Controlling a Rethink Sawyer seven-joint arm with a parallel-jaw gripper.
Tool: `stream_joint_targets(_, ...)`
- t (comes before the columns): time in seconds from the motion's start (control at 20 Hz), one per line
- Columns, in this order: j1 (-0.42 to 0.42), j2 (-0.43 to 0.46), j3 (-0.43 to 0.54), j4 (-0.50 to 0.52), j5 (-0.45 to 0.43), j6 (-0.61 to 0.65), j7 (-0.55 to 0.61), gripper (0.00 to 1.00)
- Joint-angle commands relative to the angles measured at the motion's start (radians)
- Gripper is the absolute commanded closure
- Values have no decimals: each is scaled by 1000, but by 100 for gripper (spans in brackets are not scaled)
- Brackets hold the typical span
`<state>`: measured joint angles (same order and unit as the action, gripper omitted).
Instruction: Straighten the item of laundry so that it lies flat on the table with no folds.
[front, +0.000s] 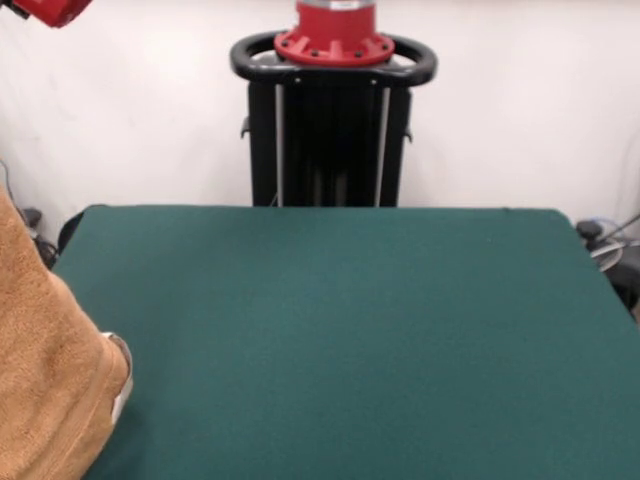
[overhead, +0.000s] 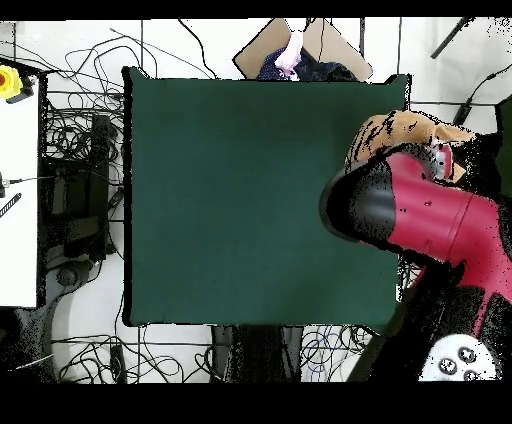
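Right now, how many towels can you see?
1. The orange-tan towel hangs at the front view's left edge, off the table's side; from overhead it shows by the table's right edge, partly behind the red arm. More could be hidden.

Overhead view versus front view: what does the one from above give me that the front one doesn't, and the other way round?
Only the overhead view shows the red and black arm reaching out over the table's right edge, the tangled cables on the floor around it, and a cardboard box past the top edge. Only the front view shows the black pedestal upright behind the table. Both show the green table with its top bare and the orange-tan towel bunched at one side edge, not laid flat. Neither shows the whole hand.
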<state>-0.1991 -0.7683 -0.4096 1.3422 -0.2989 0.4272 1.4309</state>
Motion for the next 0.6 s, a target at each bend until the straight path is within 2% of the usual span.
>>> stream_joint_targets(0.05, 12, 43, 85, 18, -40, -65, 98, 100)
stream_joint_targets(0.35, 90, 112, -11, 93, -39, -223, 269, 100)
stream_joint_targets(0.6, 165, 175, -95, 149, 23, -308, 358, 100)
